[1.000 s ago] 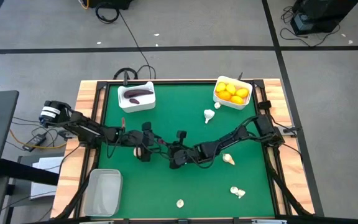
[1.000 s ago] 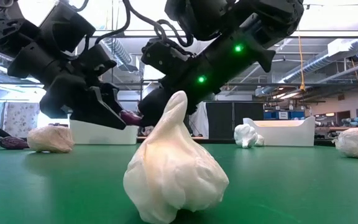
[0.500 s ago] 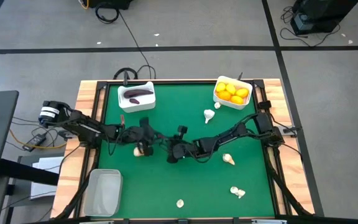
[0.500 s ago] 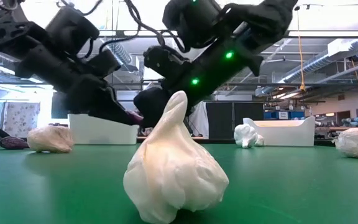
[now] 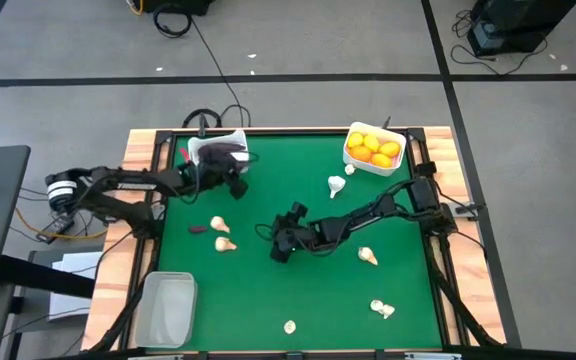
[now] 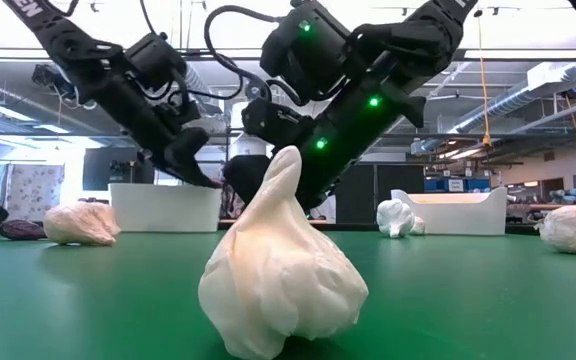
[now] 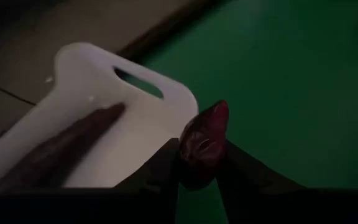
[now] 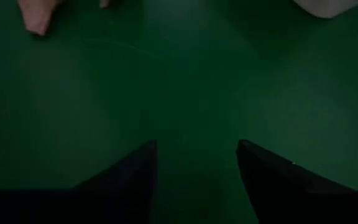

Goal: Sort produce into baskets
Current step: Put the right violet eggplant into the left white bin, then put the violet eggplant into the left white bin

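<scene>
A green table [image 5: 298, 300] carries three baskets: a white one [image 5: 213, 147] at the far left holding two eggplants [image 7: 61, 152], a white one [image 5: 374, 150] at the far right holding about five citrus fruits [image 5: 372, 147], and a clear one [image 5: 168, 308] near the front left. The left tool [image 7: 197, 171] hangs at the far-left basket's rim, clenched on a third eggplant [image 7: 202, 143]; dropping it calls for a small reach over the rim, then letting go. The right tool [image 8: 194, 162] hovers released over mid-table. A fourth eggplant [image 5: 197, 229] and seven garlic bulbs [image 5: 367, 256] lie loose.
</scene>
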You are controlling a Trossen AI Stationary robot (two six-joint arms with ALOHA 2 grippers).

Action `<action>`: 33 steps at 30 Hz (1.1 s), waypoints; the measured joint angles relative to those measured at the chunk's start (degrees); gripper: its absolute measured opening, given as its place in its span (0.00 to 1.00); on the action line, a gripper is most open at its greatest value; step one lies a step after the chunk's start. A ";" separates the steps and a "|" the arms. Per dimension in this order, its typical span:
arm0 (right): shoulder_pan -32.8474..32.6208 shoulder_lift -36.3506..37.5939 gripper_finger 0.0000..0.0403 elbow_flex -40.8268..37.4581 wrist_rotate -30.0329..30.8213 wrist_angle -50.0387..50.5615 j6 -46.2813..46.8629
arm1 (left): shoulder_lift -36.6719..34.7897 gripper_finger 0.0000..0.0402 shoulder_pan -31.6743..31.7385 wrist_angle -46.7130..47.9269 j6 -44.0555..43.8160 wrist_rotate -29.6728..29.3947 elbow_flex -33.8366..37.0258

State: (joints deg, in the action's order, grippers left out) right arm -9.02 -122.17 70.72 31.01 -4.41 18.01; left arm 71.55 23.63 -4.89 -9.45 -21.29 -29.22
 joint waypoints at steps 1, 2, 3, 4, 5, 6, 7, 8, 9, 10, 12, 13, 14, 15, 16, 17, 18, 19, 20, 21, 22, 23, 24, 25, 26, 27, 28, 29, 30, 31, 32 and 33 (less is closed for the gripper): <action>-0.05 0.00 0.58 0.00 0.06 0.20 -0.07 | -0.61 0.25 0.84 -0.06 -0.02 -0.02 -0.30; -0.06 0.00 0.57 0.00 0.10 0.18 -0.23 | -1.20 0.25 1.59 -0.02 -0.02 -0.10 -0.43; -0.04 0.00 0.57 0.00 0.16 0.16 -0.41 | -1.92 0.25 2.28 0.30 0.02 -0.10 -0.38; -0.02 0.00 0.57 0.00 0.23 0.12 -0.63 | -2.56 0.25 2.86 0.35 0.17 -0.07 -0.37; -0.04 0.00 0.58 0.00 0.23 0.02 -1.15 | -2.92 0.25 3.23 0.31 0.19 -0.07 -0.37; -0.06 0.00 0.58 0.00 0.23 -0.06 -1.40 | -3.32 0.25 3.46 0.39 0.21 -0.07 -0.37; -0.06 0.00 0.58 0.00 0.23 -0.09 -1.55 | -3.86 0.25 3.61 0.49 0.42 -0.09 -0.33; -0.06 0.00 0.57 0.00 0.21 -0.09 -1.70 | -4.25 0.25 3.64 0.38 0.93 -0.08 -0.32; -0.06 0.00 0.57 0.00 0.21 -0.09 -1.76 | -4.54 0.25 3.77 0.26 1.39 -0.10 -0.34; -0.07 0.00 0.57 0.00 0.23 -0.13 -1.91 | -4.78 0.25 4.02 0.79 1.26 -0.36 -0.34; 0.10 0.00 0.57 0.00 0.21 -0.13 -2.61 | -4.96 0.27 4.60 2.57 0.10 -2.34 -0.34; 0.21 0.00 0.58 0.00 0.24 -0.15 -2.68 | -4.96 0.28 5.03 3.25 -0.29 -3.33 -0.34; 0.27 0.00 0.58 0.00 0.24 -0.19 -2.76 | -4.96 0.30 5.35 4.28 -1.13 -3.86 -0.34; 0.36 0.00 0.58 0.00 0.17 -0.21 -2.88 | -4.96 0.33 5.80 5.56 -1.47 -4.05 -0.34; 0.44 0.00 0.58 0.00 -0.08 -0.23 -3.06 | -4.96 0.36 6.10 6.72 -1.35 -4.08 -0.32; 0.52 0.00 0.58 0.00 -0.41 -0.24 -3.12 | -4.94 0.39 6.15 7.78 -1.25 -4.08 -0.32; 0.61 0.00 0.58 0.00 -0.55 -0.24 -3.14 | -4.94 0.43 6.15 8.75 -1.23 -4.09 -0.32; 0.64 0.00 0.58 0.00 -0.65 -0.24 -3.16 | -4.94 0.46 6.17 9.29 -1.21 -4.36 -0.29; 0.64 0.00 0.58 0.00 -0.66 -0.24 -3.18 | -4.94 0.50 6.17 9.65 -1.24 -4.59 -0.28; 0.64 0.00 0.58 0.00 -0.68 -0.25 -3.18 | -5.00 0.53 6.17 10.00 -1.27 -4.62 -0.28; 0.64 0.00 0.58 0.00 -0.68 -0.26 -3.18 | -5.28 0.56 6.17 10.37 -1.27 -4.64 -0.28; 0.64 0.00 0.58 0.00 -0.70 -0.30 -3.19 | -5.62 0.59 6.17 10.83 -1.29 -4.64 -0.29; 0.64 0.00 0.58 0.00 -0.86 -0.36 -3.28 | -5.89 0.61 6.17 12.07 -1.30 -4.52 -0.58; 0.64 0.00 0.58 0.00 -1.11 -0.48 -3.47 | -6.35 0.62 6.06 14.18 -1.32 -3.73 -1.26; 0.64 0.00 0.58 0.00 -1.28 -0.49 -3.52 | -6.99 0.63 5.87 17.12 -1.20 -2.22 -2.39; 0.64 0.00 0.58 0.00 -1.54 -0.45 -3.60 | -7.69 0.63 5.38 20.25 -0.48 0.05 -3.65; 0.64 0.00 0.58 0.00 -2.01 -0.46 -3.71 | -8.28 0.63 4.59 23.50 0.77 2.70 -5.18; 0.64 0.00 0.58 0.00 -2.59 -0.46 -4.10 | -8.82 0.63 3.44 26.99 2.10 6.11 -6.57; 0.64 0.00 0.58 0.00 -2.97 -0.48 -4.39 | -9.17 0.62 1.93 31.25 3.09 9.71 -7.85; 0.64 0.00 0.58 0.00 -3.26 -0.48 -4.66 | -9.27 0.61 0.10 35.70 3.19 13.81 -8.94; 0.64 0.00 0.58 0.00 -3.34 -0.48 -4.93 | -9.17 0.60 -1.96 39.62 2.79 17.14 -9.84; 0.64 0.00 0.58 0.00 -3.60 -0.54 -5.19 | -9.04 0.58 -4.17 43.21 1.58 19.05 -10.54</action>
State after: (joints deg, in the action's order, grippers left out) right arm -8.38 -122.17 70.72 27.41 -4.94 12.81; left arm 62.51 19.46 38.32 -7.87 -2.24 -39.76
